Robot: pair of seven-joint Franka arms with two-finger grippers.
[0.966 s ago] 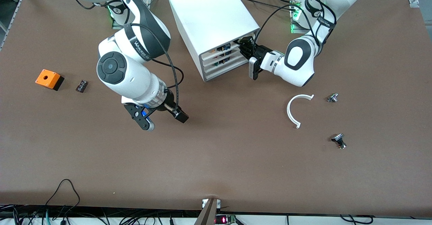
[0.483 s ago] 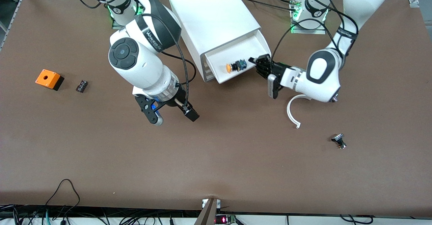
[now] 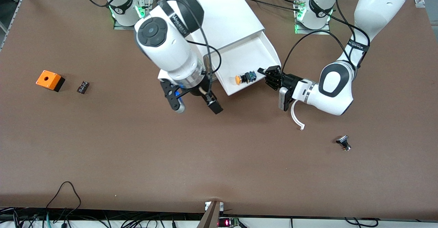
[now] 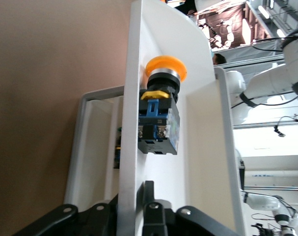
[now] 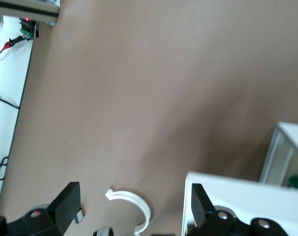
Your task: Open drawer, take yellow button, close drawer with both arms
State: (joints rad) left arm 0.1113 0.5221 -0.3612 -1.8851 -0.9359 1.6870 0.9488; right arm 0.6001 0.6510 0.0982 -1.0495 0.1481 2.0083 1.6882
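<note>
The drawer (image 3: 249, 62) is pulled out, its front wall gripped by the left claw (image 3: 270, 77). The button (image 3: 242, 79) lies inside, cap toward the right arm. The released right claw (image 3: 195, 105) is nearer the cap, over the desk (image 3: 219, 159).

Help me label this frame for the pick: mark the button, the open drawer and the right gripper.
button (image 3: 238, 80), front view, on its orange cap.
drawer (image 3: 239, 55), front view, on its bare floor.
right gripper (image 3: 196, 105), front view, midway between fingertips.

button (image 3: 243, 78) lies in the pulled-out drawer (image 3: 255, 52), left gripper (image 3: 270, 77) at its front.
</note>
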